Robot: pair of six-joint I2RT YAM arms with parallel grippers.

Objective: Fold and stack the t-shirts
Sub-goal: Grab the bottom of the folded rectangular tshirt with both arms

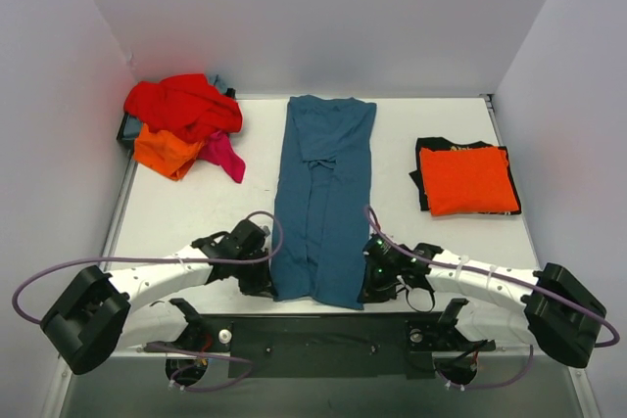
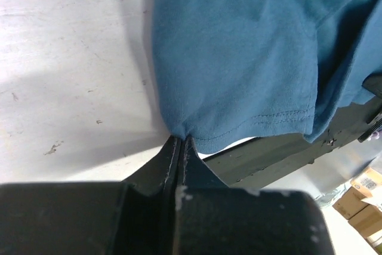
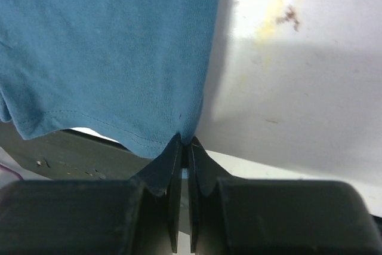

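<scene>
At the near edge, the left pincer point(image 2: 180, 141) and the right pincer point(image 3: 185, 143) each clench a hem corner of the teal t-shirt point(image 1: 323, 198). It is a soft knit with a stitched hem, lying as a long narrow strip down the middle of the white desk point(image 1: 196, 212). Right of it, a squarely folded orange t-shirt point(image 1: 468, 180) rests on a black t-shirt point(image 1: 423, 152). Left of it, a red t-shirt point(image 1: 181, 105), a crumpled orange t-shirt point(image 1: 165, 151) and a magenta t-shirt point(image 1: 227, 156) lie heaped.
</scene>
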